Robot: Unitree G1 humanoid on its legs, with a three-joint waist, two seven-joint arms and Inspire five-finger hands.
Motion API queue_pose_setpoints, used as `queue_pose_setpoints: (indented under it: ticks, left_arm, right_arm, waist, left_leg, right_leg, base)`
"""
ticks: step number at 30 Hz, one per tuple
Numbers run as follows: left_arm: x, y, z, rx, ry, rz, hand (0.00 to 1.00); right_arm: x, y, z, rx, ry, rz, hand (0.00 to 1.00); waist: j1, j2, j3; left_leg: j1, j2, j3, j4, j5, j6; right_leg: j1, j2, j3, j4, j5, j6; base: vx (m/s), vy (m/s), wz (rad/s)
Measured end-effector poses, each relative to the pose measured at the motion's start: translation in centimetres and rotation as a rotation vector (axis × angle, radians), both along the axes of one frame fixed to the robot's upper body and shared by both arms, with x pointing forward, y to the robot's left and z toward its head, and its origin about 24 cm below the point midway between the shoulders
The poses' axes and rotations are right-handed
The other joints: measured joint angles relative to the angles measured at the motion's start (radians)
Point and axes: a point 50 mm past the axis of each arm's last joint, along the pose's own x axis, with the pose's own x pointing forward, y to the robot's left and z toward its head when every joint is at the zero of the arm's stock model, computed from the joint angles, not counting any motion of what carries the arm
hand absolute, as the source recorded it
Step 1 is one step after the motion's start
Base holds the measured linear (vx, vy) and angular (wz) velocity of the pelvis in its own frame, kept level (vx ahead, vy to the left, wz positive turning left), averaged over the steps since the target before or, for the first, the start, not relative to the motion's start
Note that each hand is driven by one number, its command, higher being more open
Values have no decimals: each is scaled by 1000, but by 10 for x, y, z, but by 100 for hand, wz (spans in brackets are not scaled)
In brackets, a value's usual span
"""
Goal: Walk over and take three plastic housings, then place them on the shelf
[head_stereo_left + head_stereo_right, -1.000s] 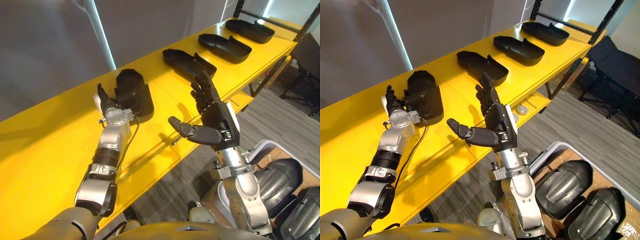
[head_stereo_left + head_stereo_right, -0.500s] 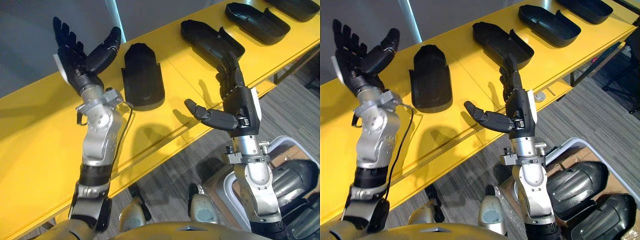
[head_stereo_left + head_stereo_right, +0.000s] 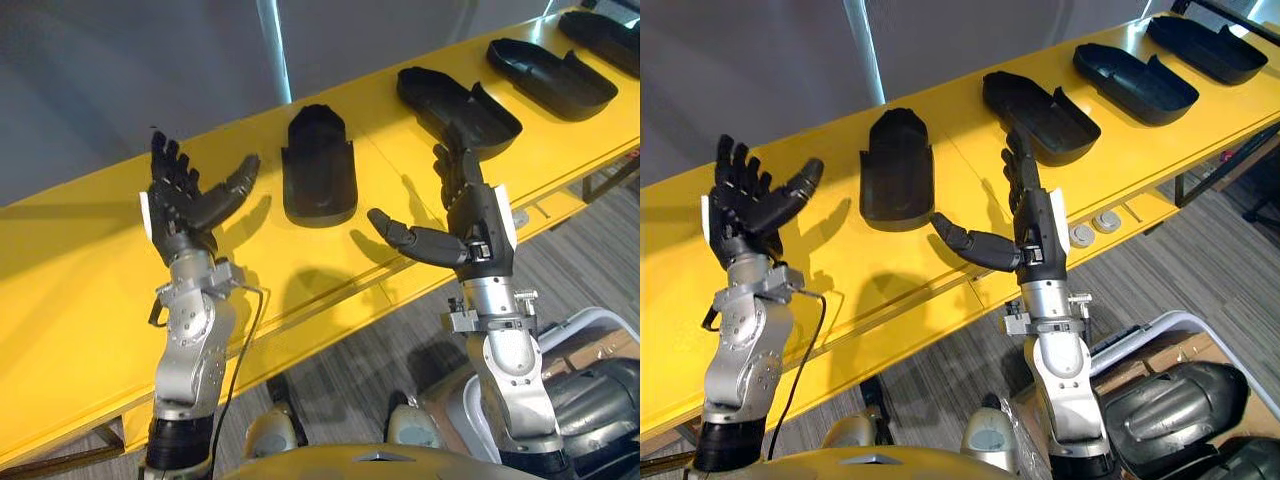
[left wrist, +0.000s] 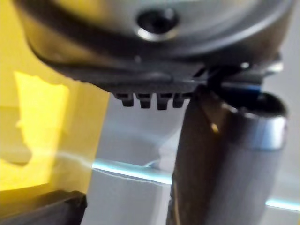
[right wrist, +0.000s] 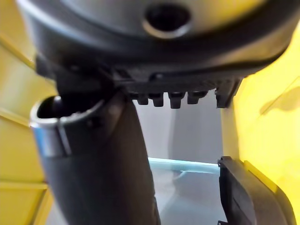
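Observation:
Several black plastic housings lie in a row on the yellow shelf (image 3: 80, 290). The nearest housing (image 3: 319, 166) rests flat in the middle, a second housing (image 3: 458, 100) lies to its right, and a third housing (image 3: 550, 66) sits further right. My left hand (image 3: 180, 205) is raised above the shelf's near part, left of the nearest housing, open and holding nothing. Over the shelf's front edge my right hand (image 3: 470, 225) stands upright and open, thumb pointing left, just in front of the second housing. Neither hand touches a housing.
More black housings (image 3: 1175, 395) lie in a white-rimmed bin on the floor at the lower right. Two round silver discs (image 3: 1092, 229) sit on a lower yellow ledge. A grey wall with a lit strip (image 3: 272, 45) rises behind the shelf.
My left hand has risen from its lower pose by the nearest housing, staying open. The view has shifted, so the housings now sit further right. The right hand holds its open pose.

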Motion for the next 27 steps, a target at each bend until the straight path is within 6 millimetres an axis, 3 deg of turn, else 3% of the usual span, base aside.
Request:
queue_pose_setpoints:
  ticks: [10, 27]
  left_arm:
    - [-6, -21, -32, -131, 71, -366, 100]
    - [-1, -47, -67, -260, 179, -550, 100]
  right_arm:
    - [-7, -10, -14, 4, 77, -27, 100]
    - [-12, -16, -26, 2, 141, -3, 100]
  waist:
    - [-1, 8, -51]
    - [-32, -4, -94]
  left_leg:
    - [26, 1, 8, 0, -2, -1]
    - [55, 4, 75, -1, -20, -6]
  right_leg:
    - [32, 2, 0, -18, 3, 4]
    - [28, 4, 63, -47, 33, 11]
  base:
    - [4, -5, 0]
    - [2, -1, -11]
